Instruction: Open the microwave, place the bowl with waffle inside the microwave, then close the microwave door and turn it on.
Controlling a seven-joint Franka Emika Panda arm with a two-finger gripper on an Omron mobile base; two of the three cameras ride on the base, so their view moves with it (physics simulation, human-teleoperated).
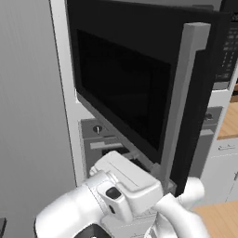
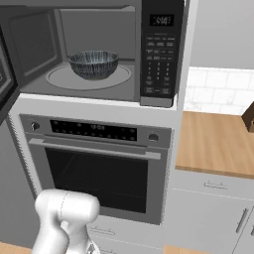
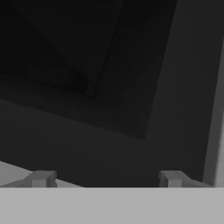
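The microwave (image 2: 99, 49) stands open, showing its grey interior. The patterned blue-grey bowl (image 2: 94, 64) sits on the round turntable (image 2: 59, 79). From this angle its contents are hidden, so no waffle can be seen. The microwave door (image 1: 125, 88) is swung out toward the base, with its grey vertical handle (image 1: 186, 93) on the free edge. My white hand (image 1: 125, 179) sits just below the door's lower edge. In the hand view my gripper (image 3: 107, 179) is open and empty, with the fingertips (image 3: 41, 178) wide apart, facing the dark door (image 3: 87, 65) up close.
The black keypad panel (image 2: 158, 54) is to the right of the cavity. Below is an oven (image 2: 94, 168) with a horizontal bar handle. A wooden counter (image 2: 213, 144) over white cabinets (image 2: 213, 218) lies to the right. A grey wall panel (image 1: 28, 116) is on the left.
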